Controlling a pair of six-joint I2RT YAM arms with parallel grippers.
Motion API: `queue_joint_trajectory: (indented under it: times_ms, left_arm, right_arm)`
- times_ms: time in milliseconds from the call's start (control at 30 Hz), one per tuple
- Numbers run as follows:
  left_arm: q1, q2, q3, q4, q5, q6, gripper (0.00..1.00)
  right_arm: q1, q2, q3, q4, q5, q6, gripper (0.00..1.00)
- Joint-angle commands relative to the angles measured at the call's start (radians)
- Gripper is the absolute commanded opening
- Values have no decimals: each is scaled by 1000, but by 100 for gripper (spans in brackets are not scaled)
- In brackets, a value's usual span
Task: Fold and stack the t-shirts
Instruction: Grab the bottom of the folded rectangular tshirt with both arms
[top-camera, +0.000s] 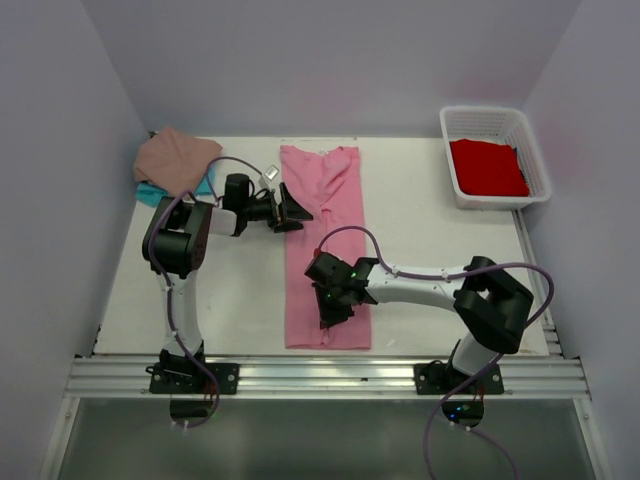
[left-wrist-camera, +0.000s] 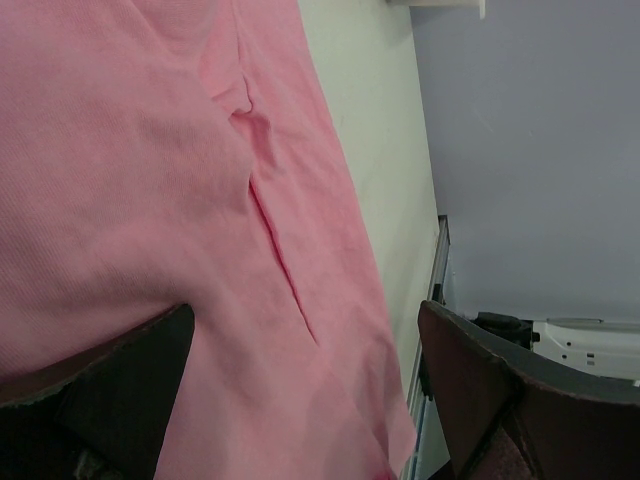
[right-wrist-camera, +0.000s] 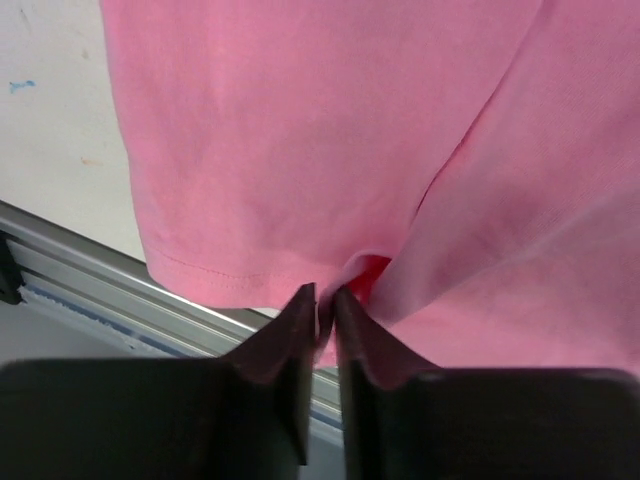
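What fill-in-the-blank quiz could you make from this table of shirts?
The red shirt lies in the white ____.
The tan shirt sits on a teal shirt at the table's far ____ corner.
The left gripper hangs ____, holding nothing, over the pink shirt.
Missing words: basket; left; open.
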Motion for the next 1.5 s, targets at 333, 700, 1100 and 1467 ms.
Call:
queue_joint_trajectory:
  times_ms: [333,700,1100,1467]
  left_arm:
    - [14,95,-56,-120,-101,49,100]
    - [14,97,-50,-129,-103,53,100]
    - [14,104,-48,-141,-104,63,100]
    - [16,101,-37,-156,-106,66,100]
  right_arm:
    - [10,-81,12,-19,39,33,0]
    - [27,-218,9,-82,42,33,2]
    - [89,-188,70,-246,90,50,47]
    - [87,-137,21,-73,137,51,0]
